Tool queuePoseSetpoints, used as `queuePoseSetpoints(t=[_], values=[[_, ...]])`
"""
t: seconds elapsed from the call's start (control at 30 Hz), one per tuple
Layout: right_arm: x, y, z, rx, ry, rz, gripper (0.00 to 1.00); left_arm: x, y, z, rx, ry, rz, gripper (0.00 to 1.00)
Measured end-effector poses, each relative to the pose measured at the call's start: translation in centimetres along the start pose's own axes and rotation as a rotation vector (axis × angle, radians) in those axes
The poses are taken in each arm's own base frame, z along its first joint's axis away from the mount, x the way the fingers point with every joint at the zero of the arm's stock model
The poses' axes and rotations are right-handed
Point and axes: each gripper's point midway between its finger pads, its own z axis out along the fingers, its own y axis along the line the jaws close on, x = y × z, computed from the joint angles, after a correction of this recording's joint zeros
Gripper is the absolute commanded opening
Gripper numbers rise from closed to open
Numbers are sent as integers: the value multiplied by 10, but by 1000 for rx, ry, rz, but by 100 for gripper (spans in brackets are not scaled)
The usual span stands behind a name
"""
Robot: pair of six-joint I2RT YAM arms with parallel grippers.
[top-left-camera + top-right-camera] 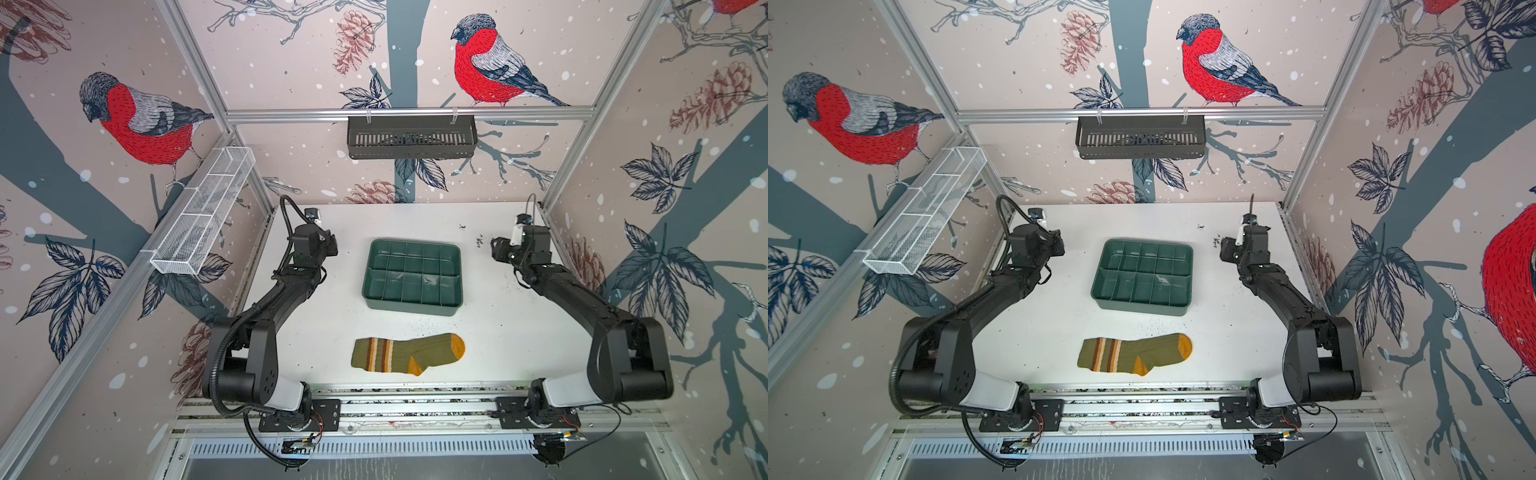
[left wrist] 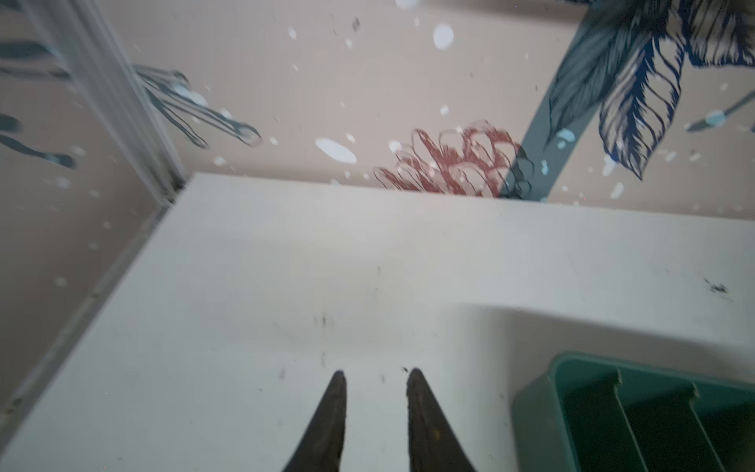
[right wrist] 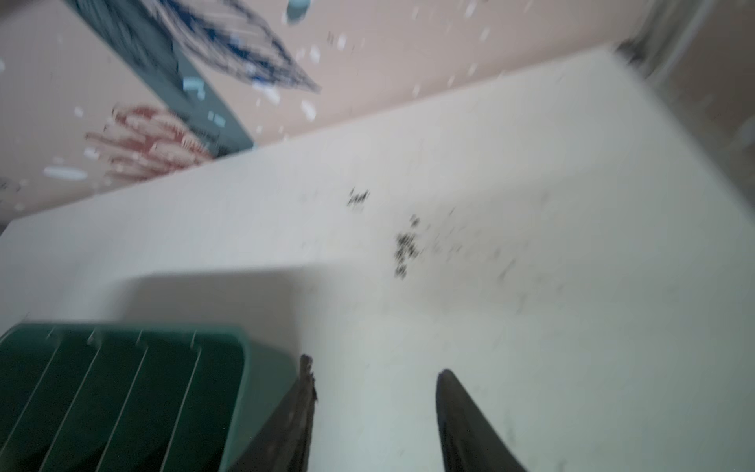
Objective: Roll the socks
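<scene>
Black arms (image 1: 286, 291), white base sleeves (image 1: 289, 392), left tool (image 2: 376, 372) with dark tapered fingers (image 2: 331, 417)

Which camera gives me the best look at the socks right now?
Either top view: both show the socks whole, lying flat on the table, apart from the green tray. Both wrist views miss them, showing only bare table and a tray corner.

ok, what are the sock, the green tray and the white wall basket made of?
Sock: knit fabric, matte; fine ribbing, soft uneven edges.
Green tray: probably moulded plastic, semi-gloss; rounded corners, thin dividers, light glare inside.
White wall basket: looks like painted metal mesh; see-through grid on a thin frame.
</scene>
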Motion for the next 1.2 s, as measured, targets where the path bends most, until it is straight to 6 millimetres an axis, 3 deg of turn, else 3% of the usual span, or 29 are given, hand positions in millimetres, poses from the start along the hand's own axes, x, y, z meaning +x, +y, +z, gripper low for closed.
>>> queuePoseSetpoints(t=[0.1, 0.2, 0.27, 0.4, 0.83, 1.07, 1.2], values=[[44, 36, 6, -96, 163, 0, 50, 34, -24, 11, 103, 157, -20, 21], [69, 67, 3, -177, 246, -21, 51, 58, -52, 11, 187, 259, -16, 24], [79, 72, 2, -188, 277, -11, 51, 64, -63, 9, 232, 281, -22, 24], [90, 70, 6, -178, 309, 0, 50, 74, -64, 14, 239, 314, -47, 24], [97, 72, 13, -174, 335, 10, 42, 85, -96, 10, 345, 356, -33, 26], [98, 71, 20, -165, 346, 10, 30, 99, -99, 21, 344, 397, -25, 26], [94, 74, 21, -169, 338, 7, 16, 98, -107, 24, 359, 397, -7, 24]])
